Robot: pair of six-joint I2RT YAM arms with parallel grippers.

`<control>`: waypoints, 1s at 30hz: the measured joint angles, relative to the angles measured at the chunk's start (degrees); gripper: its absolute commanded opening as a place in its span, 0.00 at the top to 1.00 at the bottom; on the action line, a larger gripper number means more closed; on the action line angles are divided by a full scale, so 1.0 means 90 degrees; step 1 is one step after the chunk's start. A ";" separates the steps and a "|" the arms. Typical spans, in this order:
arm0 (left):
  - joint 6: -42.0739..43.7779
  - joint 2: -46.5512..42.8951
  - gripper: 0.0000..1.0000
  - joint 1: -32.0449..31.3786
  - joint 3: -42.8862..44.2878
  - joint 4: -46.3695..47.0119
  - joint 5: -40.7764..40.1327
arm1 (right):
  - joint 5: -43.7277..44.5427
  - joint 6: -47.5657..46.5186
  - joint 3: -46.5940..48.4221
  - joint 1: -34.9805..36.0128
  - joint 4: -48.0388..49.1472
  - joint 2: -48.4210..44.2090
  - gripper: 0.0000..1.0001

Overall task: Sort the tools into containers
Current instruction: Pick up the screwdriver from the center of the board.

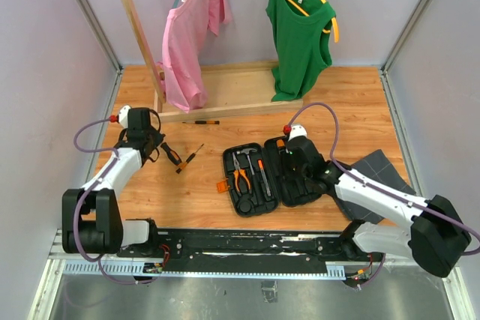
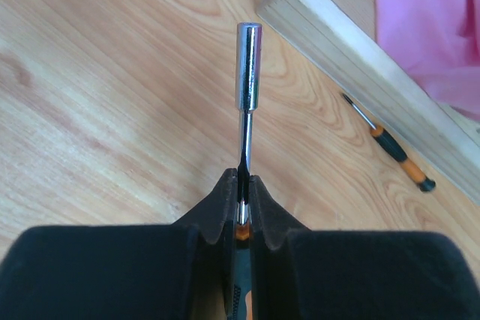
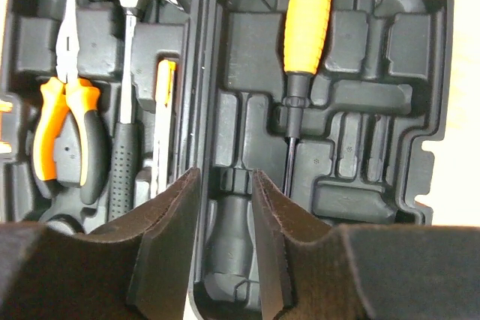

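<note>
Left gripper (image 2: 244, 179) clamped tight on the thin shank of a nut driver (image 2: 248, 65), silver socket end pointing away over the wood table (image 2: 112, 95). To the right, a small screwdriver (image 2: 390, 144) lies flat just beside a wooden beam (image 2: 352, 58). Pink cloth (image 2: 427, 28) shows beyond the beam.

I'm working in what looks like a robotics lab cell. Plain pale walls (image 1: 45, 50) and metal posts (image 1: 90, 13) box in a wooden counter (image 1: 360, 103). Two arms (image 1: 120, 170) are bolted to a black rail (image 1: 247, 245) along its near edge, trailing cables (image 1: 322, 110). Staged props sit on it: a rack (image 1: 135, 20) at the far edge with a pink shirt (image 1: 191, 28) and a green top (image 1: 300, 35), and an open case (image 1: 270, 177).
</note>
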 measured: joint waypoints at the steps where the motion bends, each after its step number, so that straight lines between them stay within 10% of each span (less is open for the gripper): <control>1: 0.0022 -0.0126 0.99 0.0002 -0.0080 0.0012 0.0121 | -0.0002 0.0000 -0.0012 -0.0002 0.0034 -0.0061 0.62; 10: 0.0109 -0.1450 1.00 -0.0189 -0.0622 0.0180 0.1224 | -0.0602 -0.0236 -0.0177 -0.0027 0.0593 -0.0559 0.50; 30: -0.1508 -0.2312 0.99 -0.2912 -0.1426 0.1110 0.1486 | -0.2905 0.0296 -0.0488 -0.0032 0.2390 -0.0653 0.36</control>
